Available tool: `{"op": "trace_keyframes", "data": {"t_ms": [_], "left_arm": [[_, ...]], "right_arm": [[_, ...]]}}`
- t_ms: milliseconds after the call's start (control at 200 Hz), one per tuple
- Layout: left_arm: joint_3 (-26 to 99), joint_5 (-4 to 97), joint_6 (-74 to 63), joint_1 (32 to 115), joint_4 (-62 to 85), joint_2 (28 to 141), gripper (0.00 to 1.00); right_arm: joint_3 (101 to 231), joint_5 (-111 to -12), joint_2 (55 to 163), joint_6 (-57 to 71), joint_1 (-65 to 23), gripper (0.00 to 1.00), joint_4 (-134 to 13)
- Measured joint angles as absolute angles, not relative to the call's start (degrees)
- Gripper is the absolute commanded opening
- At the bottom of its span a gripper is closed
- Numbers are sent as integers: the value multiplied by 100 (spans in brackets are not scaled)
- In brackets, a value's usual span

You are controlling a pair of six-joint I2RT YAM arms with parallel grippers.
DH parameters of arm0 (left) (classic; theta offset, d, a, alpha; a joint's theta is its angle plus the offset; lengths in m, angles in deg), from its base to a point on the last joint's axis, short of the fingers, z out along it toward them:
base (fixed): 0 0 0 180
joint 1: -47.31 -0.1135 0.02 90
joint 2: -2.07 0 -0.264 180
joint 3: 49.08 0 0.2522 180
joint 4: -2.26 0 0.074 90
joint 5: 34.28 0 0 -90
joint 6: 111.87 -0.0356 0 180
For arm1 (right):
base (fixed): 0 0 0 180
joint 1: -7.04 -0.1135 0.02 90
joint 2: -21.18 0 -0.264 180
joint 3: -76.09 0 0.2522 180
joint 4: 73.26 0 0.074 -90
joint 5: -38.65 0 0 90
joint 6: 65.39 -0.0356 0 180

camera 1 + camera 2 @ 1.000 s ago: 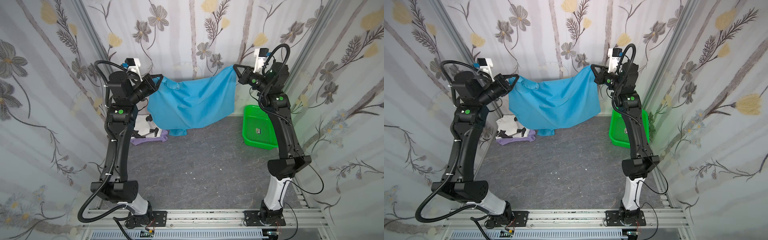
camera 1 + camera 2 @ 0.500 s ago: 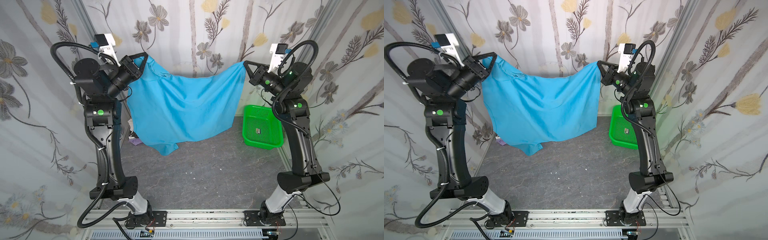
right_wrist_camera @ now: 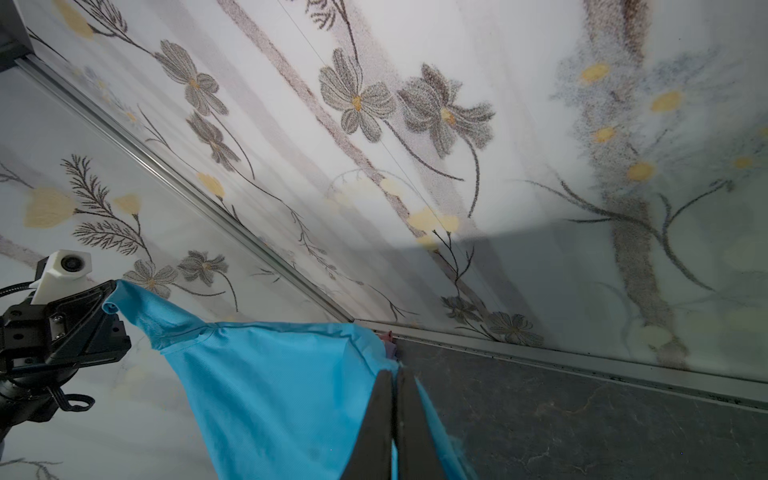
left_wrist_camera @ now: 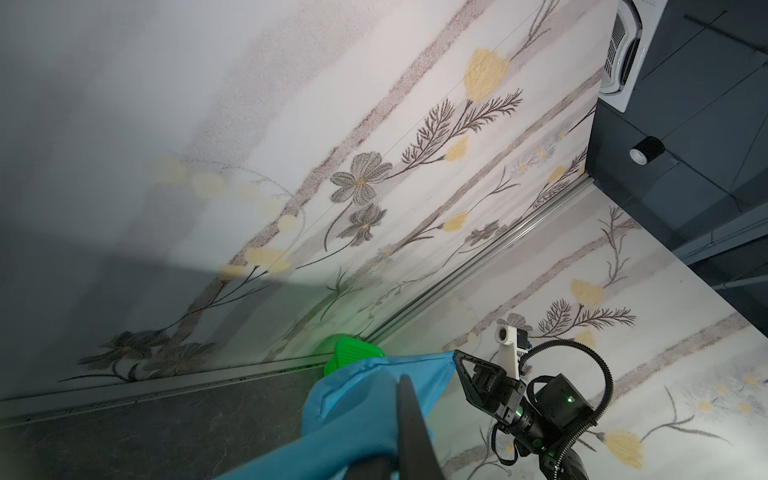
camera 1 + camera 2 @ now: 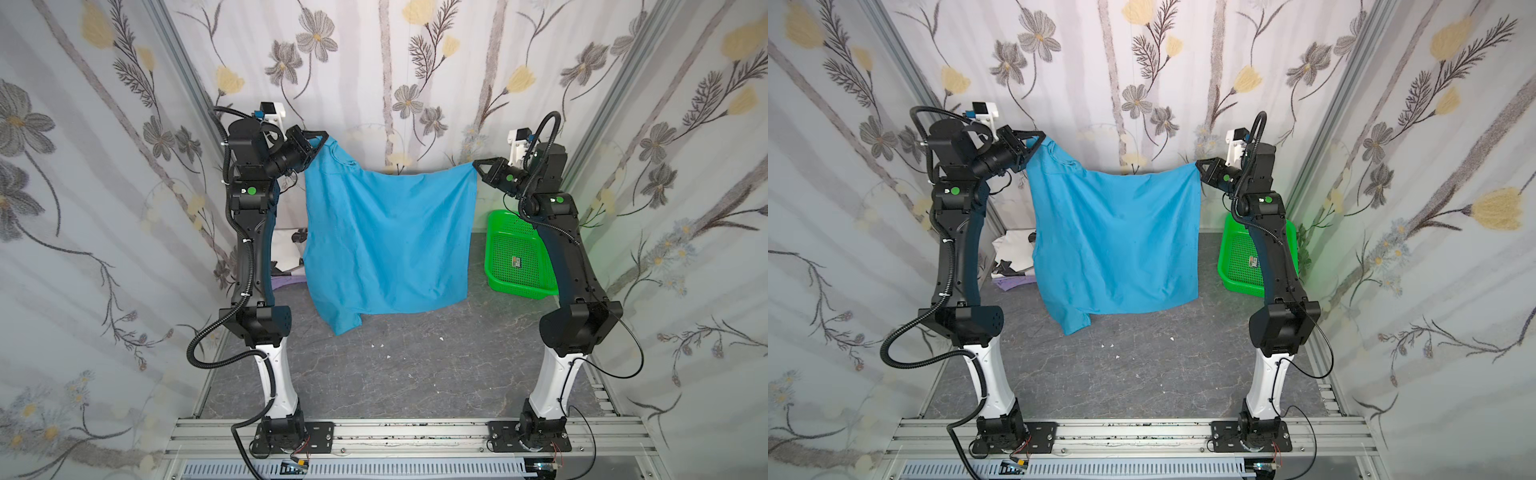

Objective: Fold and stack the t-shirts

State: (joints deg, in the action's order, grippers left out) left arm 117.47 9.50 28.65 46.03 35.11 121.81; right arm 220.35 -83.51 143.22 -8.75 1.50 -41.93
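Teal shirt (image 5: 386, 241), 1 of 3 shirts in both top views, hangs spread btwn 2 grippers over the table (image 5: 395, 374). Left gripper (image 5: 323, 137) is clamped on its shoulder end, right gripper (image 5: 476, 164) on the opposite corner; 1 sleeve dangles lowest. White shirt (image 5: 286, 245) & lavender shirt (image 5: 286, 283) lie folded in a stack by the left arm; 1 green basket (image 5: 509, 266) far right.

Left wrist cam: blue cloth bunched round a finger (image 4: 409, 415).

Right wrist cam: jaws pinched tight on the cloth edge.
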Motion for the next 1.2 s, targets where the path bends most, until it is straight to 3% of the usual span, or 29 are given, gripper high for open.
{"op": "trace_keyframes", "data": {"t_ms": [160,270,515,654,809,944,1029,1199], "left_arm": [[11679,799,2913,4724,3371,11827,0],[10787,611,2788,4907,3122,11112,0],[5557,813,2292,5377,2051,7941,0],[2844,1302,2006,5882,2029,6370,0],[731,1842,1921,6546,2399,4805,0],[-157,2428,2041,6719,3065,3670,0],[-497,2572,2085,6743,3175,3397,0],[-1367,2673,2410,6979,3026,4020,0]], "right_arm": [[21906,-8425,13878,-803,185,0,-4196],[21027,-8478,13137,-689,185,0,-4349],[16610,-8255,10434,-619,192,0,-5286],[14717,-7798,9149,-554,212,0,-5415],[12999,-6928,8117,-604,264,0,-5225],[11972,-6338,7494,-1004,336,0,-5173],[11502,-6148,7267,-1306,340,0,-5227],[10991,-5855,7063,-1795,340,0,-5236]]}}
